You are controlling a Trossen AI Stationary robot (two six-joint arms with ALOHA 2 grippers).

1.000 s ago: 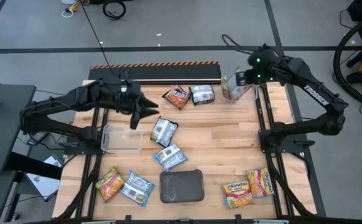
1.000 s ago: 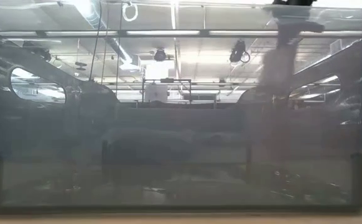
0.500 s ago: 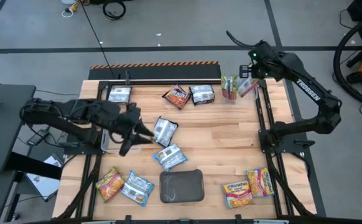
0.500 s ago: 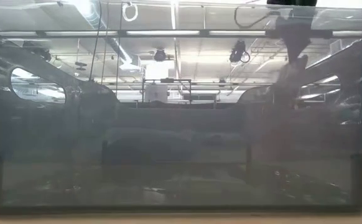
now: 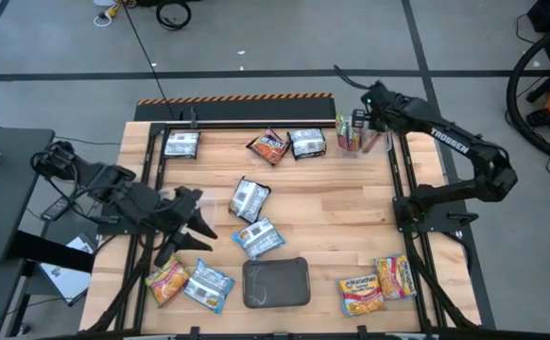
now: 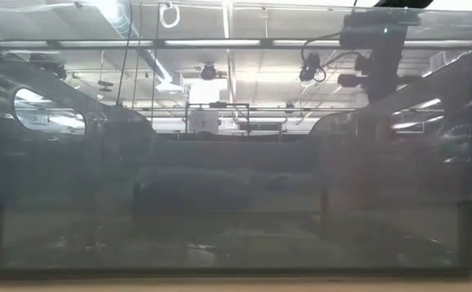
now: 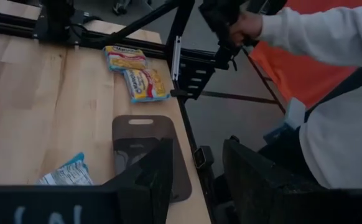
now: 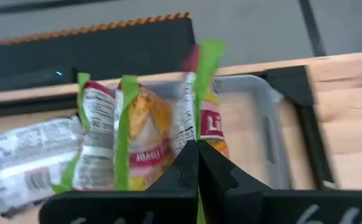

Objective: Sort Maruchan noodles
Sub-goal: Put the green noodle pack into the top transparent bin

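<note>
— What do we see of the Maruchan noodles [image 5: 258, 237]?
— Flat, glossy packets scattered over the table [image 5: 336, 203]: three orange, two blue-white, three silver-green, one dark.
— The claws?
— Right claw [image 8: 197, 151] clenched on green-edged packets [image 8: 137, 134] at the far right corner; left claw [image 5: 206, 224] released.

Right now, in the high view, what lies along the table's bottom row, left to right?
Yellow-orange flat plastic noodle packet → blue-white plastic packet → dark grey rectangular tray → second yellow-orange packet → third yellow-orange packet.
</note>
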